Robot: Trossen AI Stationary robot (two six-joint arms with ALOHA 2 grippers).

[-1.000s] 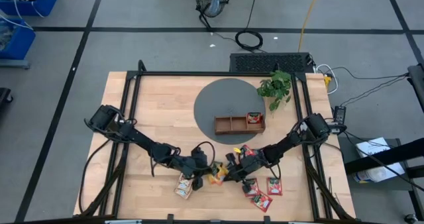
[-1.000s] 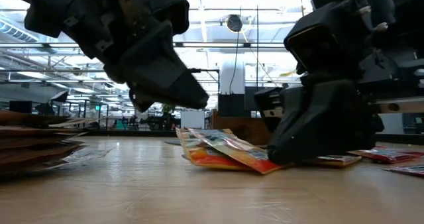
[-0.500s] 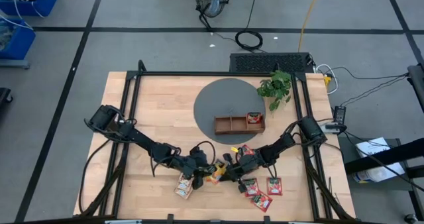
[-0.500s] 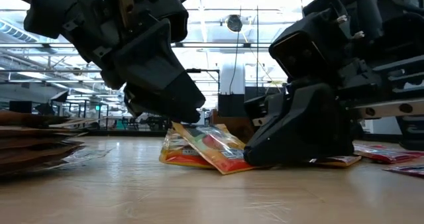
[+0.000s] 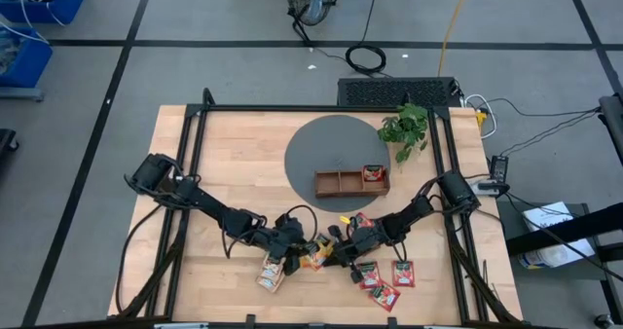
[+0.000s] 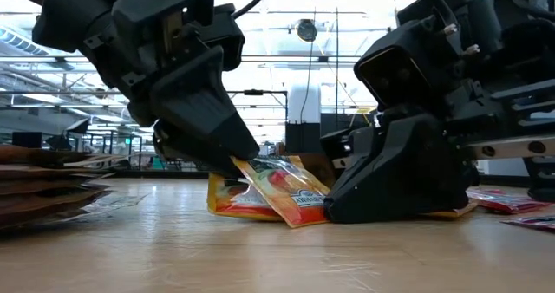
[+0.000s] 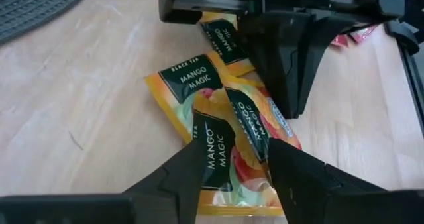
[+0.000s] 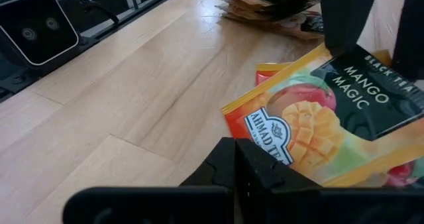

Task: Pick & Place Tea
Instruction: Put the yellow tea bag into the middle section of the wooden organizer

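Note:
Four orange "Mango Magic" tea sachets (image 5: 316,255) lie overlapped on the wooden table near its front edge, between my two grippers. One of them (image 6: 277,189) is tipped up, its low end at my right gripper. My left gripper (image 7: 235,174) is open and slants down, with its fingers astride the sachets. My right gripper (image 8: 244,159) is shut, low on the table at the sachets' right side. A stack of beige sachets (image 5: 271,273) lies by the left gripper. My left gripper's fingers (image 7: 189,177) stand over the overlapped orange sachets, slanting down from the table's left; whether they touch the sachets I cannot tell. My right gripper's shut fingertips meet the lower edge of the tipped orange sachet (image 8: 268,136), coming in nearly level from the table's right. That sachet rises from the fingertips toward the left gripper.
Three red sachets (image 5: 384,280) lie near the front edge, right of my right gripper. The brown three-compartment tray (image 5: 351,184) sits on a dark round mat (image 5: 321,149) behind, with one red sachet in its right compartment. A green plant (image 5: 404,127) stands at the back right.
My right gripper has gone down and toward the table's left, sliding the orange sachets toward my left gripper; one sachet has tipped up on edge. My left gripper has tipped its fingers down over the sachets and has spread them.

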